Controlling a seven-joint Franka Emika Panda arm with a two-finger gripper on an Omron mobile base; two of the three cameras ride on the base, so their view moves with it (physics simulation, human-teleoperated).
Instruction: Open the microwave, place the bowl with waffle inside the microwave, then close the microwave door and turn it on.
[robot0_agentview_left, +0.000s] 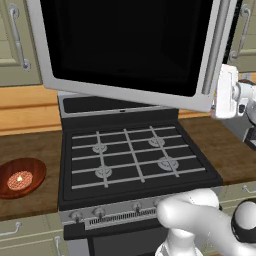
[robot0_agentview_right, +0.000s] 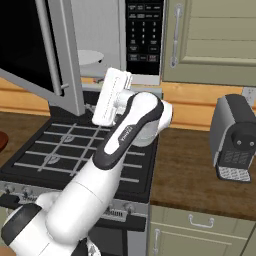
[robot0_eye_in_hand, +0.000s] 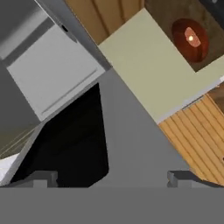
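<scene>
The microwave (robot0_agentview_right: 144, 37) hangs above the stove, its light grey inside and white turntable (robot0_agentview_right: 91, 56) exposed. The microwave door (robot0_agentview_left: 125, 45) stands partly open over the burners, with its bar handle (robot0_agentview_left: 218, 45) at the free edge. My gripper (robot0_eye_in_hand: 111, 179) is open with nothing between its fingers, and the door's inner face is right in front of it. My white hand (robot0_agentview_left: 226, 92) sits just beside the door's lower handle corner. The reddish-brown bowl (robot0_agentview_left: 21, 177) rests on the counter left of the stove, holding the waffle (robot0_agentview_left: 19, 180). In the hand view the bowl (robot0_eye_in_hand: 190, 40) lies far off.
A black gas stove (robot0_agentview_left: 130, 155) is below the open door. A grey coffee machine (robot0_agentview_right: 234, 137) stands on the wooden counter (robot0_agentview_right: 190, 170) to the right. Beige cabinets (robot0_agentview_right: 215, 40) flank the microwave. The open door overhangs the stove at hand height.
</scene>
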